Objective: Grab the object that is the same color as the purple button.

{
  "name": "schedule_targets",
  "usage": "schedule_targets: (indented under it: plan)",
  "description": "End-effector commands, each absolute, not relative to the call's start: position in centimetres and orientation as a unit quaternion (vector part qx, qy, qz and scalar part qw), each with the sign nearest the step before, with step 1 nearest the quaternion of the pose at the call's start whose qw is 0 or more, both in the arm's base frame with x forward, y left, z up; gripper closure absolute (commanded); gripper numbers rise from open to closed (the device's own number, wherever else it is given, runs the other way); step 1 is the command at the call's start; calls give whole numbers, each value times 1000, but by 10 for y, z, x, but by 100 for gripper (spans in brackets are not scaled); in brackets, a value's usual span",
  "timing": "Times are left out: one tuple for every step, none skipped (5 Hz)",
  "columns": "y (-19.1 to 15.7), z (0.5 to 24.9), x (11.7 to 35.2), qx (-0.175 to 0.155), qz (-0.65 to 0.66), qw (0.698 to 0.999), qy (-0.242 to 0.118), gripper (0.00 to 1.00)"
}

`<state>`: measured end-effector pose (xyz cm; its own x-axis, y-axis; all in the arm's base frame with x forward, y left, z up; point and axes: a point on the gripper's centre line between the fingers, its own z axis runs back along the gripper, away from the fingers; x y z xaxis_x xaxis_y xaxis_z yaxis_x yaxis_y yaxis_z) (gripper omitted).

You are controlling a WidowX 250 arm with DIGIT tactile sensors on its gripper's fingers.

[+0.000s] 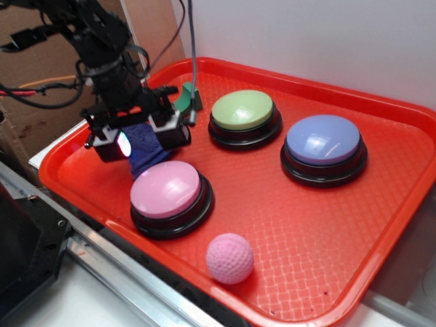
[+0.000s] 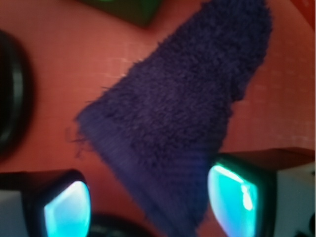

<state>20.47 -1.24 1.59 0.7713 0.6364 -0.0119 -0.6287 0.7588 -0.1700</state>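
Note:
The object, a small dark purple-blue terry rag (image 1: 144, 158), lies on the red tray (image 1: 68, 146) near its left side, behind the pink button (image 1: 165, 189). My gripper (image 1: 141, 139) is down over it, open, one finger on each side. The wrist view shows the fuzzy rag (image 2: 182, 108) running up from between my gripper (image 2: 150, 205); its narrow end lies close to the right finger's glowing pad (image 2: 234, 197), and a gap of bare tray separates it from the left pad (image 2: 66, 210). The purple button (image 1: 322, 139) stands far to the right.
A green button (image 1: 242, 109) stands behind the pink one. A green block (image 1: 185, 97) sits just behind my gripper, its edge at the top of the wrist view (image 2: 126, 7). A pink dimpled ball (image 1: 229, 257) lies near the tray's front rim. A button's black base (image 2: 10, 94) shows at left.

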Motion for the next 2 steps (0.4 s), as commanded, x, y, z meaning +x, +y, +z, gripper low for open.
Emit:
schedule_targets:
  plan:
    - [-11, 13, 209, -81, 357, 930, -23, 0]
    - [-8, 14, 207, -79, 371, 925, -24, 100]
